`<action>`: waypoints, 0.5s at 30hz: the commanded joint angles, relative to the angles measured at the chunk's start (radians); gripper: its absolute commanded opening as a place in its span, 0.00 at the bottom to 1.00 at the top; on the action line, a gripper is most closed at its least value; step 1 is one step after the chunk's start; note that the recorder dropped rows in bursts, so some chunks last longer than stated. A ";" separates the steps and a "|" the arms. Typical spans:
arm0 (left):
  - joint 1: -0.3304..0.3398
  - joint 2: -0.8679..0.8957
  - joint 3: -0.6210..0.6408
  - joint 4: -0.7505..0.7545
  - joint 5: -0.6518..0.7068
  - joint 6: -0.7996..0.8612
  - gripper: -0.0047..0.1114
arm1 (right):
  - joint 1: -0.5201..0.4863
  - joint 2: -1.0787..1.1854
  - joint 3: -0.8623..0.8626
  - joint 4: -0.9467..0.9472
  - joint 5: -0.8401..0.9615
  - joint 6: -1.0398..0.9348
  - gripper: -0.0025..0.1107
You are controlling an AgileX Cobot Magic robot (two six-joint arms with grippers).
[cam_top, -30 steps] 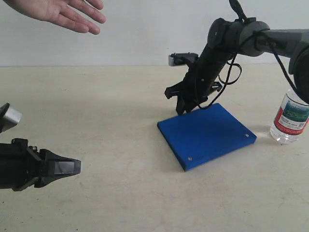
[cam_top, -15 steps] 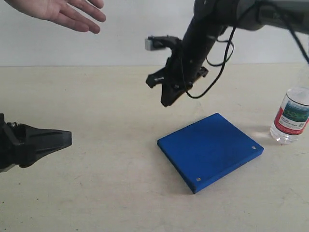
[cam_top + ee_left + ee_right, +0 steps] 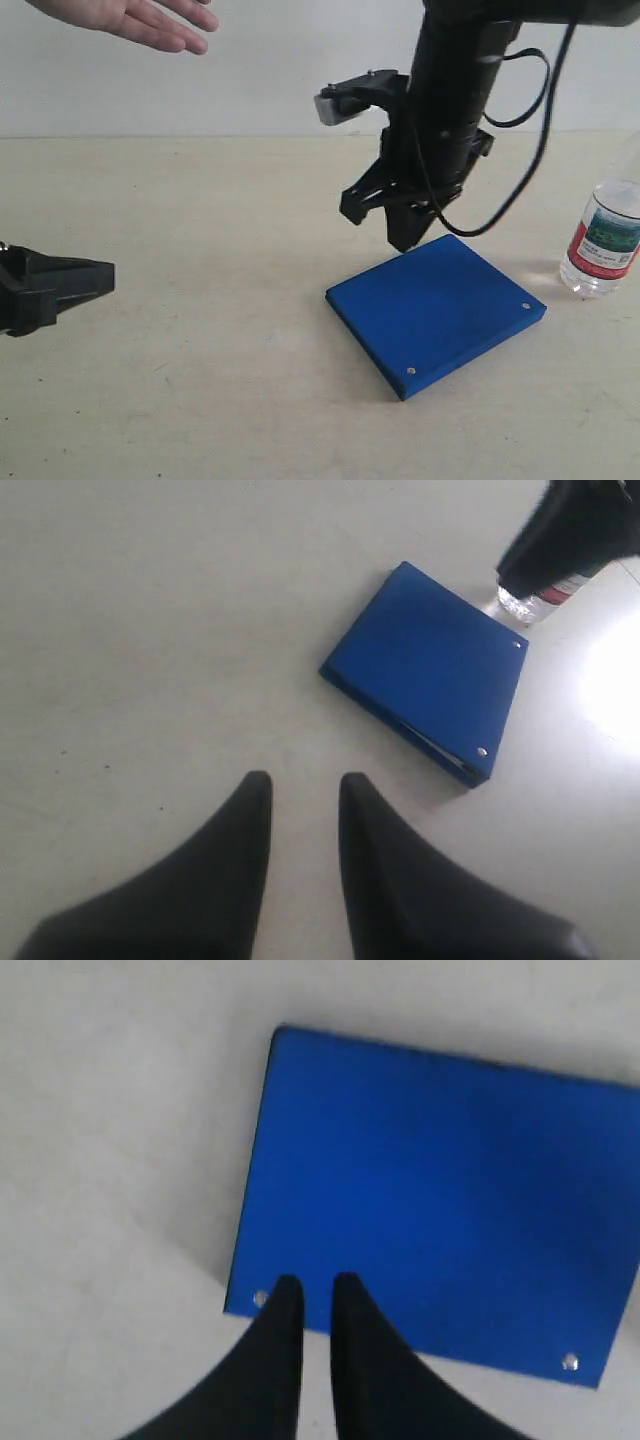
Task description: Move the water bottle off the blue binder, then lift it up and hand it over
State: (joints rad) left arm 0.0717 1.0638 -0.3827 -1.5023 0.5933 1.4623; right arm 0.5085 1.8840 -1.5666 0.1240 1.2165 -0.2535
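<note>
Exterior view: water bottle [image 3: 603,240] stands upright on the counter [image 3: 200,400] at the far right of frame, its top washed out against the wall. It is off the blue binder [image 3: 435,310], with a strip of bare counter between it and the binder's right corner, so I'd call the clearing step done.

Binder lies flat and closed at lower centre-right, turned so one corner points toward the bottom of frame. Rivets [image 3: 412,371] sit along its lower-right edge, so that is the spine side.

Right pincer [image 3: 316,1278] hangs point-down over the binder's upper-left edge, above it and not touching as far as I can tell. Right wrist view shows its fingers clenched to a thin slit with nothing between.

My read: "it" is the binder, and the pincer is lined up on an edge because a flat cover offers no face to pinch.

Room:
- Bare counter lies left of and below the binder in frame, so sliding or tipping it that way is free.
- The right side is tight. A push toward the bottle would likely knock it over.

Left pincer [image 3: 303,777] sits low at the left edge, well apart from the binder and aimed at it. It is partly open and carrying nothing.

A person's hand [image 3: 130,20] is held out at upper left with fingers spread, presumably the receiver. The air between binder and hand looks unobstructed.
</note>
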 commanded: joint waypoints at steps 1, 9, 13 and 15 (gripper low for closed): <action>-0.002 -0.137 -0.032 0.075 -0.127 -0.134 0.24 | 0.000 -0.222 0.102 -0.030 0.005 0.011 0.06; -0.002 -0.577 -0.048 0.090 -0.477 -0.191 0.23 | 0.000 -0.715 0.187 -0.010 -0.200 0.026 0.06; -0.002 -0.699 -0.028 0.129 -0.486 -0.191 0.21 | 0.000 -0.928 0.430 0.040 -0.259 0.081 0.06; -0.002 -0.724 -0.005 0.131 -0.444 -0.191 0.21 | 0.000 -0.988 0.580 0.050 -0.326 0.110 0.06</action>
State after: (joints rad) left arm 0.0717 0.3740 -0.4138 -1.3866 0.1149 1.2836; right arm 0.5085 0.9704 -1.1514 0.1580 0.9646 -0.1868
